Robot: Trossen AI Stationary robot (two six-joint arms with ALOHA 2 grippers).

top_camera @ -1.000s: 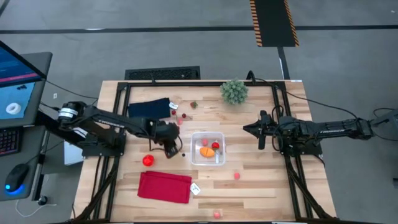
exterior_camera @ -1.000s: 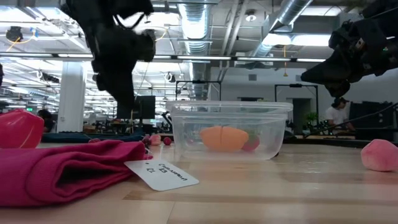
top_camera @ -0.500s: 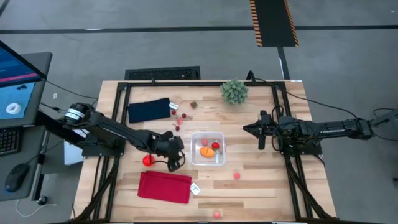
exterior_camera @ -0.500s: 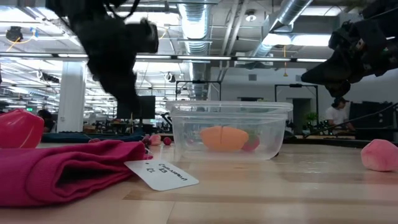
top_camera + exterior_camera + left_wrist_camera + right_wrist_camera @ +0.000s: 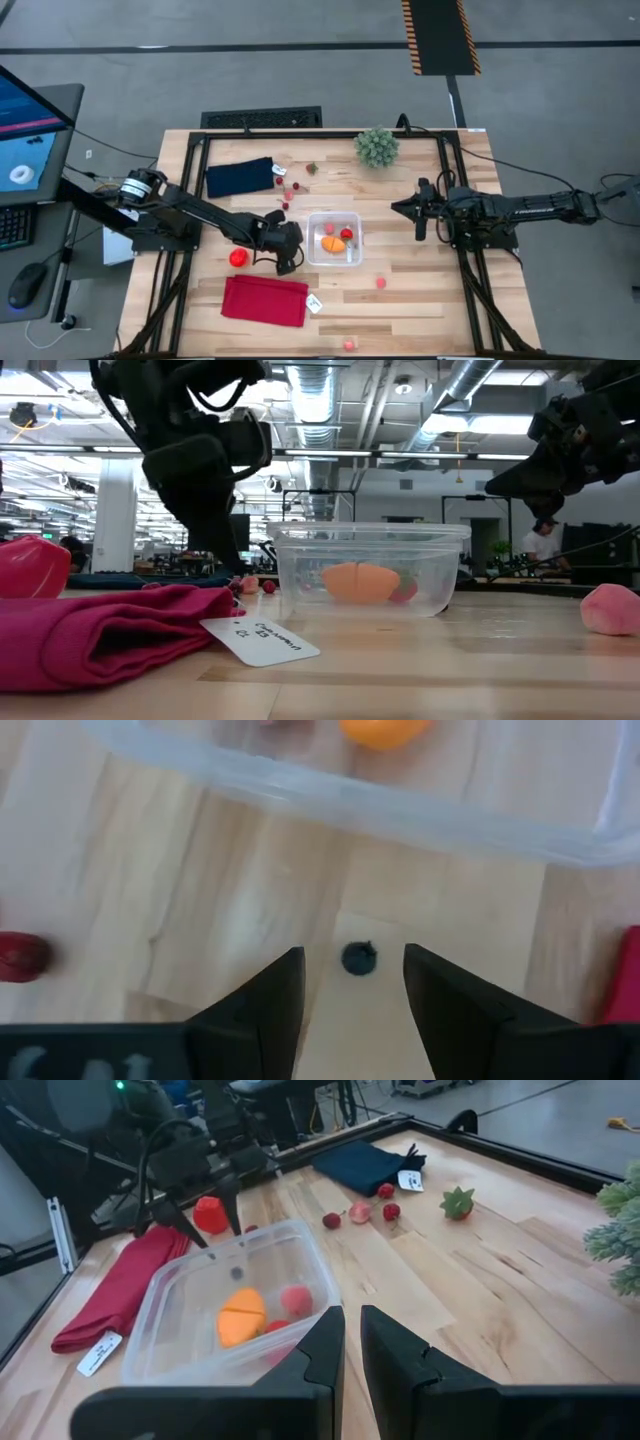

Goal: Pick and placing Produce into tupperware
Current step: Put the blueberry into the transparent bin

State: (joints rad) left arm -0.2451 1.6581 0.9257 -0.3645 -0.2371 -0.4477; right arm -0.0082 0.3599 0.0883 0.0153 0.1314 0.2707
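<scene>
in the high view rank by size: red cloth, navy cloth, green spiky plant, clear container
1. Flat red cloth, largest.
2. Clear squarish plastic container, somewhat smaller.
3. Folded navy cloth.
4. Green spiky plant ball, smallest, its footprint clearly smaller than the container's.

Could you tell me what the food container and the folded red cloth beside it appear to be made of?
The container looks like clear, smooth plastic: the orange piece inside shows through its walls, and its rim catches the light. The red cloth looks like a soft matte fabric, lying in rounded folds with no shine; a paper-like tag lies at its edge. What fibre it is cannot be told.
</scene>
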